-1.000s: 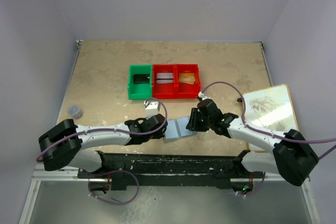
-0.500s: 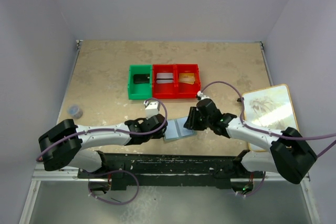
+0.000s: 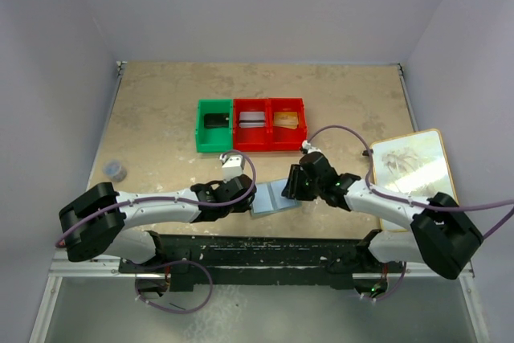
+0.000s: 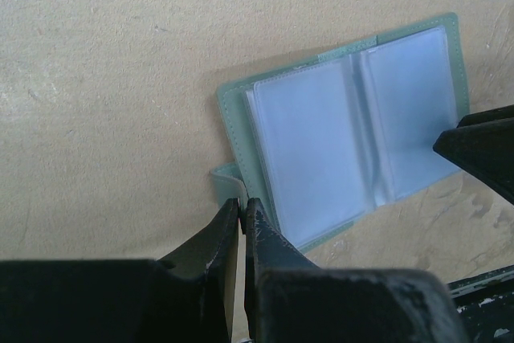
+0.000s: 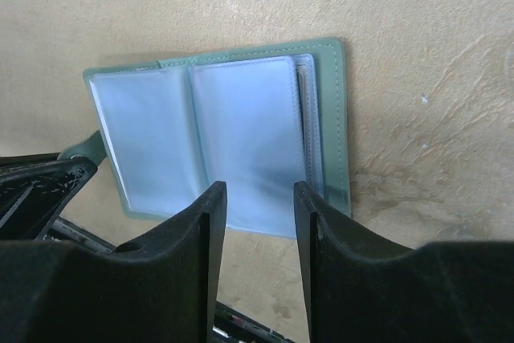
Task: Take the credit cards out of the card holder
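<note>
The holder (image 3: 274,197) lies open on the table (image 3: 161,94) between the arms: light, floppy, with slick sleeves (image 5: 241,114) (slide sideways, don't lift). The left gripper (image 4: 242,202) is pressed together, apparently pinching the tab (image 4: 225,180). The right gripper (image 5: 257,190) is spread over the panel away from the tab, and its stacked sleeve edge looks the best hold.

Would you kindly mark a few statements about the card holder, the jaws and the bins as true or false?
1. The card holder lies open on the table. True.
2. The left jaws stand wide open. False: they are shut on the holder's snap tab.
3. The right jaws are open over the holder. True.
4. All the bins are red. False: a green bin stands beside two red bins.
</note>
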`<state>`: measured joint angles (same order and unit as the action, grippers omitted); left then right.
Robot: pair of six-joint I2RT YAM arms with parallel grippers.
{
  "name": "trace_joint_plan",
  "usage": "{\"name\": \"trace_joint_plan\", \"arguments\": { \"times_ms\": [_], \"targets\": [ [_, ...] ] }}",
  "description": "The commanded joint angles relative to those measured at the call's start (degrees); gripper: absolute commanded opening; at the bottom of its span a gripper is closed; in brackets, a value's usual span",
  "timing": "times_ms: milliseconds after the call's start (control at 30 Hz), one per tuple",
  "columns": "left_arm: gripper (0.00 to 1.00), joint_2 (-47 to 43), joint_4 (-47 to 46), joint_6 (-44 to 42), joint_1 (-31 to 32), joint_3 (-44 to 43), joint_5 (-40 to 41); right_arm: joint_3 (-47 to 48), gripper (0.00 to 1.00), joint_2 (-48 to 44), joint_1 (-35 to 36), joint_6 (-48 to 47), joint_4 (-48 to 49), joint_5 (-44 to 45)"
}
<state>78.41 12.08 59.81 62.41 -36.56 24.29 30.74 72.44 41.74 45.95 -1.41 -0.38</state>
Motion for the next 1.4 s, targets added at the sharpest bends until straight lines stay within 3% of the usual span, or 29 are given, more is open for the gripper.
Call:
{"name": "trace_joint_plan", "arguments": {
  "times_ms": [0,600,933,1200,1367],
  "targets": [
    [0.00,-0.8,-0.3,-0.1,0.2,-0.8,1.4,0.2,0.43,-3.0,0.3,0.4,-2.5,3.1],
    [0.00,-0.7,-0.4,-0.2,0.2,-0.7,1.4,0.3,0.42,0.0,0.4,0.3,-1.3,2.0],
    [0.00,-0.6,-0.5,-0.3,0.3,-0.8,1.5,-0.5,0.42,-3.4,0.4,0.7,1.8,-1.9],
    [0.00,-0.6,-0.4,-0.1,0.3,-0.8,1.3,-1.9,0.42,-5.0,0.4,0.7,6.1,-6.1],
    [0.00,-1.0,-0.1,0.0,0.2,-0.9,1.8,-4.3,0.43,-5.7,0.4,3.2,15.5,-11.9]
  ]
}}
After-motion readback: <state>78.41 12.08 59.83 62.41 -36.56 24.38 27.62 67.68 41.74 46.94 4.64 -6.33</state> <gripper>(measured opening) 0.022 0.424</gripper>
